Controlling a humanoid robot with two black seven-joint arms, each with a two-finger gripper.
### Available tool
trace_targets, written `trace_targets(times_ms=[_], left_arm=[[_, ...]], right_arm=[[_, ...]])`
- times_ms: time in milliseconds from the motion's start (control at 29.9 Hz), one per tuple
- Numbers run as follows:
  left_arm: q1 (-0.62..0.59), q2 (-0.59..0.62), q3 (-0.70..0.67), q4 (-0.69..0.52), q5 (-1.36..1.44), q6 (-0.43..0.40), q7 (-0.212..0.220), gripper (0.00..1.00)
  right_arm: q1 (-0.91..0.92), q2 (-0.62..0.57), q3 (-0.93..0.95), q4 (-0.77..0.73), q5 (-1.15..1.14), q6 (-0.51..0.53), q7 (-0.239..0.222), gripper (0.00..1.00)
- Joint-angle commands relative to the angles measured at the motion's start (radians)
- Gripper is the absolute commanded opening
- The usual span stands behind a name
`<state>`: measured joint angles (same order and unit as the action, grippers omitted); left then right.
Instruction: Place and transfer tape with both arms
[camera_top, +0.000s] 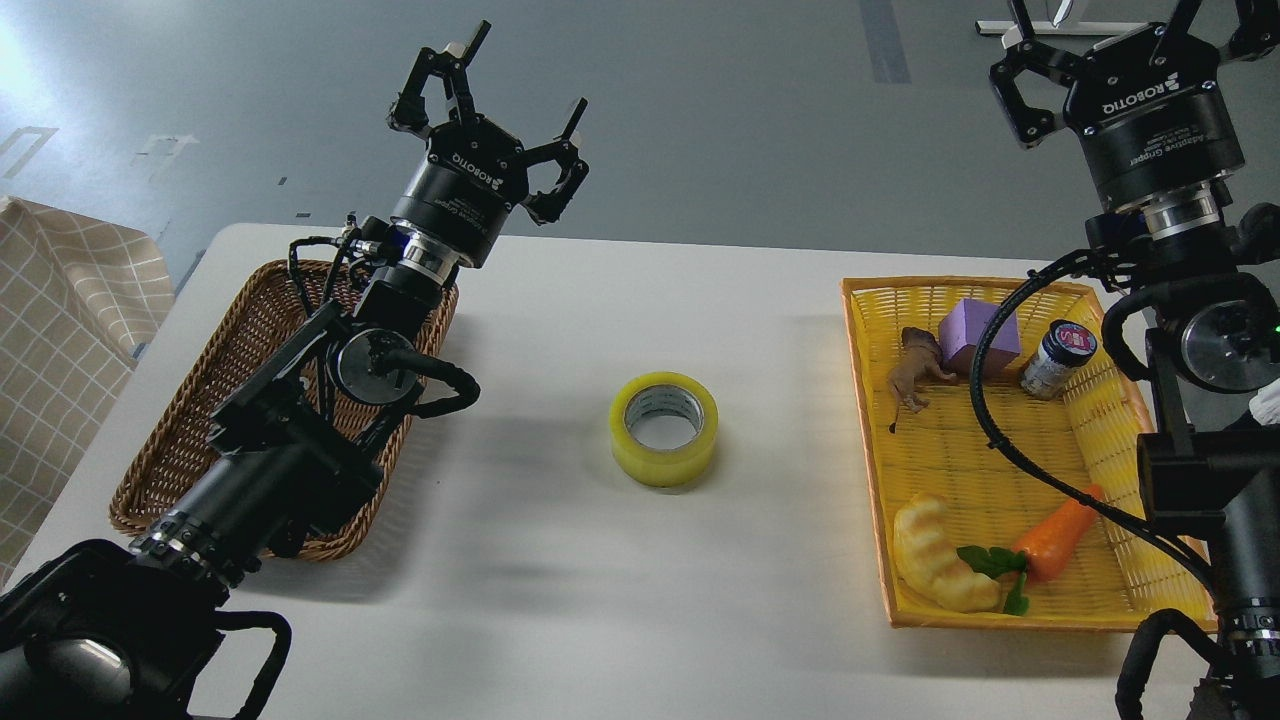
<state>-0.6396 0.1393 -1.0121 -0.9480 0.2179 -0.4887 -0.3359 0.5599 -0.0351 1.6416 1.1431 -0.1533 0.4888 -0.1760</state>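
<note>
The tape (665, 428), a yellowish roll with a grey-white core, lies flat on the white table (600, 600) at its middle. My left gripper (490, 90) is open and empty, raised above the far end of the brown wicker basket (200, 420), well left of the tape. My right gripper (1110, 40) is open and empty, raised high at the top right above the far end of the yellow basket (1000, 450); its fingertips run off the top edge.
The yellow basket holds a purple block (985, 335), a toy animal (915, 370), a small dark-lidded jar (1055, 360), a carrot (1055, 530) and a croissant (935, 560). My right arm's cable (1000, 440) hangs across it. A checked cloth (60, 330) lies at the far left.
</note>
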Motion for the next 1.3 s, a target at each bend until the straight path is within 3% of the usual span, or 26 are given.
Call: trace_targets(times_ms=[0,802,1270], left_arm=[[0.0,0.002,0.0,0.0,0.0,0.0,0.0,0.98],[-0.011,0.029,-0.005,-0.009,0.007,0.0,0.002,0.98],[-0.022,0.1,0.0,-0.08,0.259,0.0,0.002,0.98]], right_arm=[[-0.006,0.014,0.006,-0.002,0.0,0.0,0.0,0.96],[-0.086,0.035,0.052,0.012,0.001,0.0,0.0,0.97],[-0.11,0.035,0.052,0.018,0.001,0.0,0.0,0.97]])
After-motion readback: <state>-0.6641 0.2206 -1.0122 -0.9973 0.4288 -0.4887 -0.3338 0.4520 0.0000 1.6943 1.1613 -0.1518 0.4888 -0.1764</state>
